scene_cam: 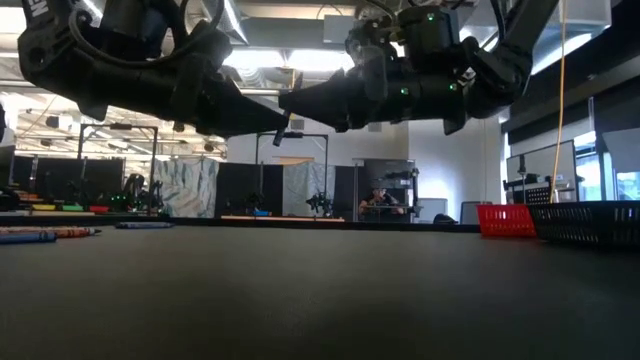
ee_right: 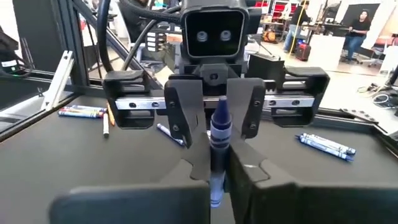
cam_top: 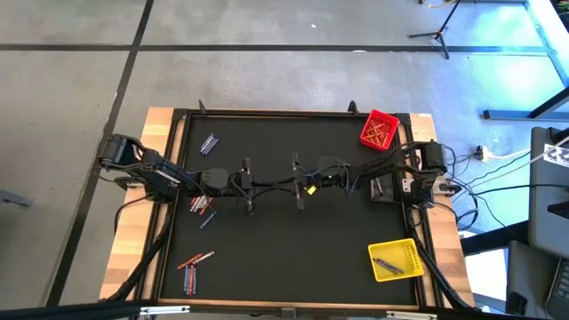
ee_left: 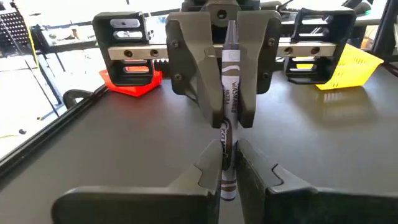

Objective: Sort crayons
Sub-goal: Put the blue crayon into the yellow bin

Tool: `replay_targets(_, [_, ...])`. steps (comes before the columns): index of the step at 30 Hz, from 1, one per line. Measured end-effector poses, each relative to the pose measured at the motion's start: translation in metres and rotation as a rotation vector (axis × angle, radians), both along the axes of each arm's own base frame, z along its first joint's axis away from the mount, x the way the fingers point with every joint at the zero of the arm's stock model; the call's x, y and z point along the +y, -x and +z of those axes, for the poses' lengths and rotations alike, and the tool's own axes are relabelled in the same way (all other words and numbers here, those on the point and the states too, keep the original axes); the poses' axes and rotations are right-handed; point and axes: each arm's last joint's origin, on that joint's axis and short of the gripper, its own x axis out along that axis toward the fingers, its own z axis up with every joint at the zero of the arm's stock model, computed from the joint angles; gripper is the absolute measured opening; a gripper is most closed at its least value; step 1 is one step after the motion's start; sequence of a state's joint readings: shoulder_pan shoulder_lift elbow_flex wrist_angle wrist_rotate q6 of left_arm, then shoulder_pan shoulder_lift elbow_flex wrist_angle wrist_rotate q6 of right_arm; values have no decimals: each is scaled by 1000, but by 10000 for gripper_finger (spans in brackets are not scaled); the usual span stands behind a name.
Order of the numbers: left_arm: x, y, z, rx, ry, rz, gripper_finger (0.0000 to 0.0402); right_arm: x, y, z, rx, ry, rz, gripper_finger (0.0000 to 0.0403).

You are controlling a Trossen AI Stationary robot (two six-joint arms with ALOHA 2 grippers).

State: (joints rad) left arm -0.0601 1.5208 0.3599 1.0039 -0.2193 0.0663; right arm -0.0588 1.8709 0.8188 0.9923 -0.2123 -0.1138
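Observation:
A grey-blue crayon (ee_left: 229, 81) hangs upright above the middle of the black table, between my two grippers, which meet tip to tip. My left gripper (ee_left: 227, 163) comes from the table's left and is shut on the crayon. My right gripper (ee_right: 217, 158) comes from the table's right and is shut on the same crayon (ee_right: 220, 127). In the high view they meet at mid-table, left gripper (cam_top: 258, 185) and right gripper (cam_top: 286, 184). Other crayons lie in loose groups on the left half of the table (cam_top: 201, 206). My left gripper pinches the crayon's wrapped part (ee_left: 225, 177) between its two fingers. The fingers come level from the table's left and lie across the crayon. The crayon is upright and clear of the table. My right gripper pinches the crayon's other part (ee_right: 216, 163) between its two fingers. They come level from the table's right and also lie across the crayon. The crayon is in both grippers above the table.
A red bin (cam_top: 379, 130) with crayons stands at the far right corner, a yellow bin (cam_top: 396, 260) at the near right. More crayons lie at the far left (cam_top: 208, 142) and near left (cam_top: 192, 271). A raised frame (cam_top: 267, 113) rims the table.

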Motion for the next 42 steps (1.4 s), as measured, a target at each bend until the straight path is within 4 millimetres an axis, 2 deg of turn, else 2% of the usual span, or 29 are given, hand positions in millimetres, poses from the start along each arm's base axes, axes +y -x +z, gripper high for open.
replay_targets(3, [0, 0, -1, 20, -22, -6, 39, 0, 0, -2, 16, 1, 1, 37])
replay_targets(7, [0, 1, -5, 56, -21, -5, 75, -1, 3, 1, 64, 32, -29, 16])
replay_targets(10, [0, 1, -6, 71, -22, 1, 101, -2, 11, 13, 143, 78, -86, 13])
replay_targets(13, [0, 1, -7, 81, -23, 4, 115, -3, 24, 30, 222, 77, -150, 27])
replay_targets(17, [0, 2, -8, 87, -23, 4, 118, -5, 52, 54, 368, 93, -263, 36])
replay_targets(23, [0, 2, -9, 102, -23, 4, 118, -6, 110, 86, 562, 40, -440, 14])
replay_targets(32, [1, 2, -9, 99, -25, 5, 118, -3, 192, 98, 844, -230, -675, 31])
replay_targets(37, [2, 2, -7, 81, -36, 51, 118, -1, 216, 99, 936, -296, -721, 18])
replay_targets(42, [2, 1, -6, 71, -37, 53, 118, 1, 222, 98, 981, -321, -682, 25])
